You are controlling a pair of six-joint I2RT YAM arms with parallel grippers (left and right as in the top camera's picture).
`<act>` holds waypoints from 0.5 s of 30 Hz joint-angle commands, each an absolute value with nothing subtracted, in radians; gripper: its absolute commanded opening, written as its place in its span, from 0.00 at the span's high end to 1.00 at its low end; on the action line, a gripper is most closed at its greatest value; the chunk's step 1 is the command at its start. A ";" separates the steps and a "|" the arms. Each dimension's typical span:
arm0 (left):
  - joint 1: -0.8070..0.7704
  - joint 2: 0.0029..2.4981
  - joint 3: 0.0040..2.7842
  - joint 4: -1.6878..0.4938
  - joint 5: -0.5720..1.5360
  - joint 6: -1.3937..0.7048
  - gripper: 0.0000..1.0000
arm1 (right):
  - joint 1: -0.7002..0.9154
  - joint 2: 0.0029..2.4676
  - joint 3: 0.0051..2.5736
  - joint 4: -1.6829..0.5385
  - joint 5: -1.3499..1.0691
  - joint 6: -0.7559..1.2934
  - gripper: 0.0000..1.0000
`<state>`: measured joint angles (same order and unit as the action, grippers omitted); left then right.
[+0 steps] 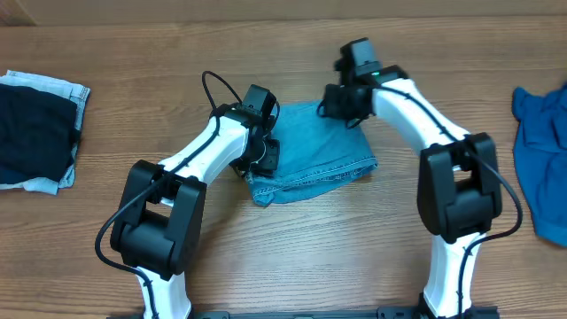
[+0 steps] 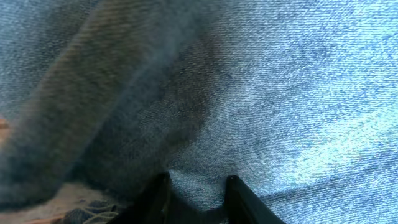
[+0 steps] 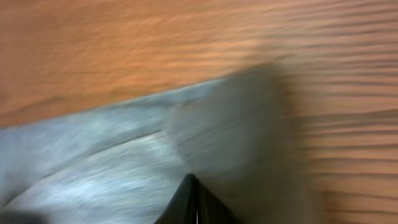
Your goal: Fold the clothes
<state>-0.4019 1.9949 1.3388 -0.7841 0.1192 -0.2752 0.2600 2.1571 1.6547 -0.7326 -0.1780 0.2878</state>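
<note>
- Wooden table (image 1: 292, 257) fills my overhead view.
- Light-blue jeans (image 1: 319, 155) lie folded at its centre, between my two arms.
- Brighter blue denim (image 1: 540, 159) sits at the right edge, and a navy piece (image 1: 31, 133) lies far left, both well apart from the jeans.
- Left gripper (image 2: 196, 199) is on the jeans' left side with its jaws narrow over the denim. I cannot tell if it pinches.
- Right gripper (image 3: 196, 205) is closed tight at the jeans' far edge.

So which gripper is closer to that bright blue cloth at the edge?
Right. The right gripper pinches the jeans at their far corner, toward the bright blue cloth; the left gripper is at their opposite edge, farther off.
</note>
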 commanded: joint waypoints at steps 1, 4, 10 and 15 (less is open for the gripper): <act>-0.398 2.049 1.330 -0.792 0.051 -0.245 0.67 | 0.135 2.159 1.655 -0.772 -0.099 0.287 0.96; -0.386 2.049 1.365 -0.795 0.041 -0.224 0.63 | 0.091 2.145 1.686 -0.871 -0.173 0.283 0.96; -0.353 2.049 1.618 -0.951 0.041 -0.177 0.59 | 0.011 2.037 1.700 -1.002 -0.349 0.234 0.76; -0.356 2.049 1.792 -1.048 0.050 -0.168 0.54 | -0.083 2.024 1.692 -1.122 -0.518 0.204 0.34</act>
